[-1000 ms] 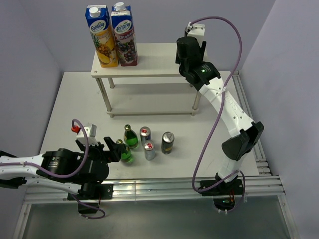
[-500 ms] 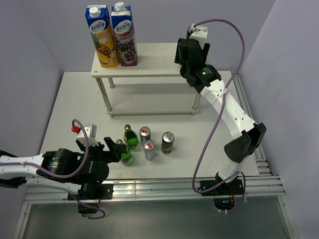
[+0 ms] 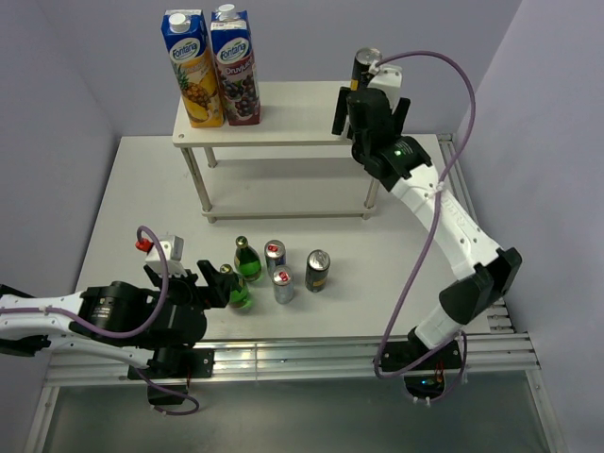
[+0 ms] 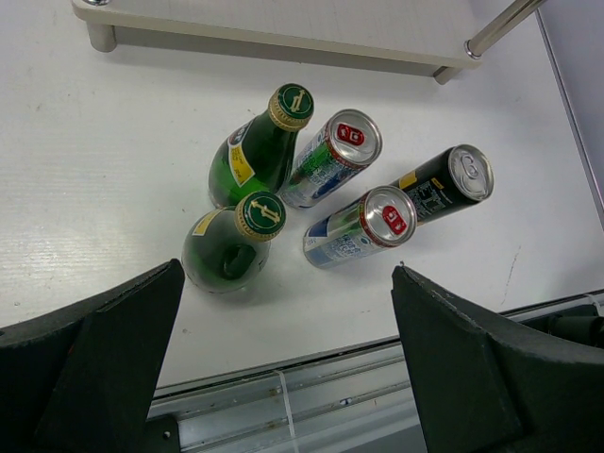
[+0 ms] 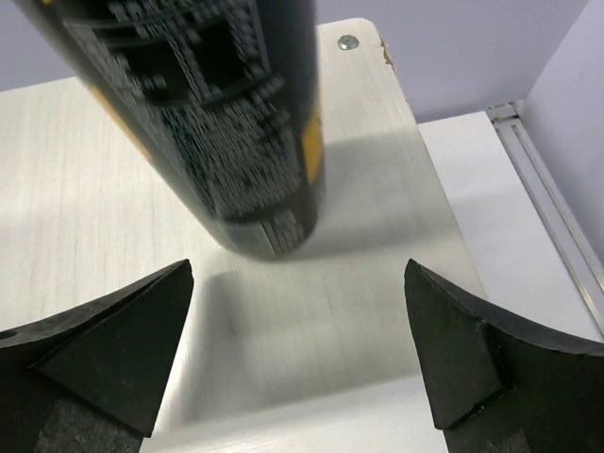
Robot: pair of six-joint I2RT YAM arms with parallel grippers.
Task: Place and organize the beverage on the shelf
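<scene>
Shelf can: one black-and-yellow can stands upright at the right rear corner of the top board of the white shelf. From above only its silver lid and upper wall show. The rest is hidden behind the gripper.
Right gripper: the right gripper hangs just short of that can. Its fingers are spread wide, with bare board showing on either side of the can, and they grip nothing.
Wrist close-up: the can's top runs out of frame and its print is too blurred to read. Its base rests on the board near a corner screw.
Left gripper: the left gripper sits well above the table, jaws fully apart and empty. Only the two dark finger ends show, at the bottom corners of its view.
On the table: two green glass bottles with gold caps, two silver-blue cans and a second black-and-yellow can stand clustered in front of the shelf. The nearer bottle is closest to the left fingers but apart from them.
Juice cartons: two tall juice cartons stand at the left end of the top board, side by side.
Lower tier: it is largely visible below the top board from above. The left wrist view catches only its front edge and two legs.
Left arm: the left arm is cut off at the left edge of the overhead frame.
</scene>
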